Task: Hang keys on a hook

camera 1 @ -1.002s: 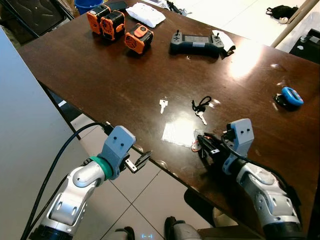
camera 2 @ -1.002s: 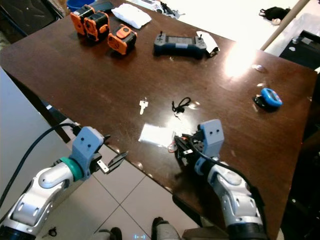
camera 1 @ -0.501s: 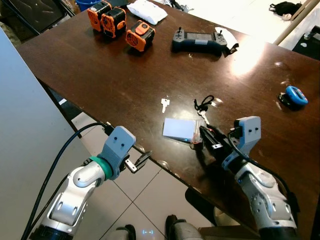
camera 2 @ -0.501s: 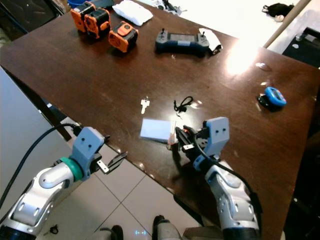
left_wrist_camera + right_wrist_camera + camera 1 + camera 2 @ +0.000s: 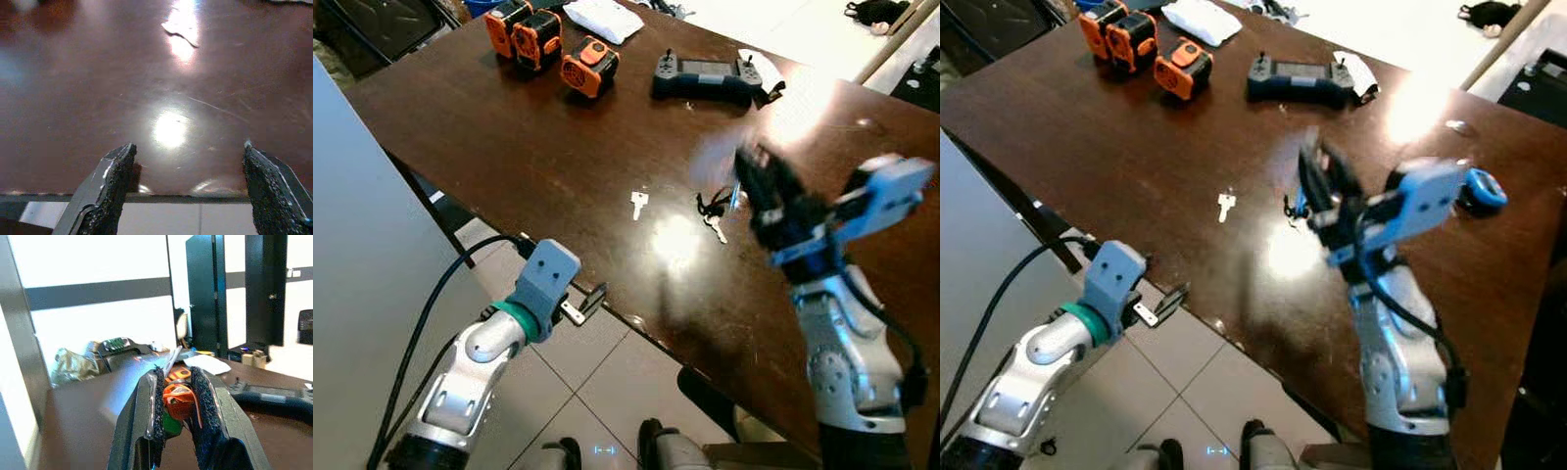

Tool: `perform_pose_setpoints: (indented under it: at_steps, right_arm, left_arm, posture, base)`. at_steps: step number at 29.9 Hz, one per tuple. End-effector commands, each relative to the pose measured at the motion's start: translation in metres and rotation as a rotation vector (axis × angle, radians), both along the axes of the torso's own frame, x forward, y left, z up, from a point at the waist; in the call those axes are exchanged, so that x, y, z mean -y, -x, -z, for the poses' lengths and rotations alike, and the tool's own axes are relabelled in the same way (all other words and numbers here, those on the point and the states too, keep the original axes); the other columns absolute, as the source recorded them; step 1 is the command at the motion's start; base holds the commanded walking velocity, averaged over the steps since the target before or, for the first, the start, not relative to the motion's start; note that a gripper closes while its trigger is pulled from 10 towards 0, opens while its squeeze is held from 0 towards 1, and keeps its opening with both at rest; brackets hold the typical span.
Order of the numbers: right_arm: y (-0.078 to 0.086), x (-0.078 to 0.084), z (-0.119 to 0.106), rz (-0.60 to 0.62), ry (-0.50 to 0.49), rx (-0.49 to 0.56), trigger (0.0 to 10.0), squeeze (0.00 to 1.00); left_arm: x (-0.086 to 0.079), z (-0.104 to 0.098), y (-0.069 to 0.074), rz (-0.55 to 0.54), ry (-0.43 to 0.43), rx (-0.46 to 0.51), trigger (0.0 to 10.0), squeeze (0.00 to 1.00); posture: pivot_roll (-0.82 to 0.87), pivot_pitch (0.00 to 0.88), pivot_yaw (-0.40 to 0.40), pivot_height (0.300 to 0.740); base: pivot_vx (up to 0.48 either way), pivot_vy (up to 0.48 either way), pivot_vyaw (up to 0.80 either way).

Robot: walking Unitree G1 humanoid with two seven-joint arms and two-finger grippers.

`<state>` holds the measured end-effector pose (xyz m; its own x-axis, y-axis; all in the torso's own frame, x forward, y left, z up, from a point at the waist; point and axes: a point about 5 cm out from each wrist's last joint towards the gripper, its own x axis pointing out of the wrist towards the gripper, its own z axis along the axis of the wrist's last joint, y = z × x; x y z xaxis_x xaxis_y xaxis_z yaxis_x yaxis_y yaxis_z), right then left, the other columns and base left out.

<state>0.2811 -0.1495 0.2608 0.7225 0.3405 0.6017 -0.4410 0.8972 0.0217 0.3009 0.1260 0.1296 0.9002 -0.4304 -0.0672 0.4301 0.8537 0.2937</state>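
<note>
- Carrying is judged to be the step in hand: in the left eye view the right gripper (image 5: 752,186) is seen raised above the table (image 5: 489,127), blurred, with a pale blur at its tip; what is held cannot be made out here. A loose key (image 5: 636,204) and a dark key bunch (image 5: 710,211) lie on the table, near each other.
- In the same view the left gripper (image 5: 590,299) is held off the near table edge, above the floor; nothing is held by it.
- In the right eye view the same scene is shown: a controller (image 5: 1298,80), three orange packs (image 5: 1136,44) and a blue tape (image 5: 1484,186) are seen at the far side. No hook can be found, and a blue bucket is partly seen beyond the far table edge.
- In the left wrist view the two fingers (image 5: 105,188) are spread wide, with bare table top beyond them.
- In the right wrist view the fingers (image 5: 203,396) are pressed together on the keys (image 5: 178,399): an orange tag, a green piece below it and a ring above. A dark door and wall are faced.
- The next move is judged to call for locating a hook, then presenting the ring to it without loosening the pinch.
</note>
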Motion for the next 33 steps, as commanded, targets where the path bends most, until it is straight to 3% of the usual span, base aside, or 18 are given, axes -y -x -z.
perform_pose_setpoints:
  at_steps: [1, 9, 19, 33]
  right_arm:
    - [0.001, -0.003, 0.002, -0.014, -0.016, -0.018, 10.0, 0.0]
    - [-0.003, -0.01, 0.015, -0.026, -0.007, -0.061, 10.0, 0.0]
    - [-0.004, -0.01, 0.023, -0.004, 0.014, -0.102, 10.0, 0.0]
    - [-0.008, -0.01, 0.025, 0.003, 0.028, -0.111, 10.0, 0.0]
  left_arm:
    - [-0.004, 0.013, 0.002, -0.041, -0.013, -0.035, 10.0, 0.0]
    - [-0.005, 0.026, 0.004, -0.099, -0.013, -0.052, 10.0, 0.0]
    - [-0.024, 0.036, 0.005, -0.211, 0.019, -0.063, 10.0, 0.0]
    - [-0.022, 0.03, 0.001, -0.216, 0.051, -0.03, 10.0, 0.0]
  posture:
    - [-0.16, 0.17, 0.061, 0.74]
    - [-0.15, 0.163, 0.053, 0.74]
    - [-0.14, 0.159, 0.051, 0.74]
    - [-0.14, 0.153, 0.047, 0.74]
  base:
    - [0.0, 0.0, 0.0]
    - [0.0, 0.0, 0.0]
    - [0.0, 0.0, 0.0]
    - [-0.403, 0.0, 0.0]
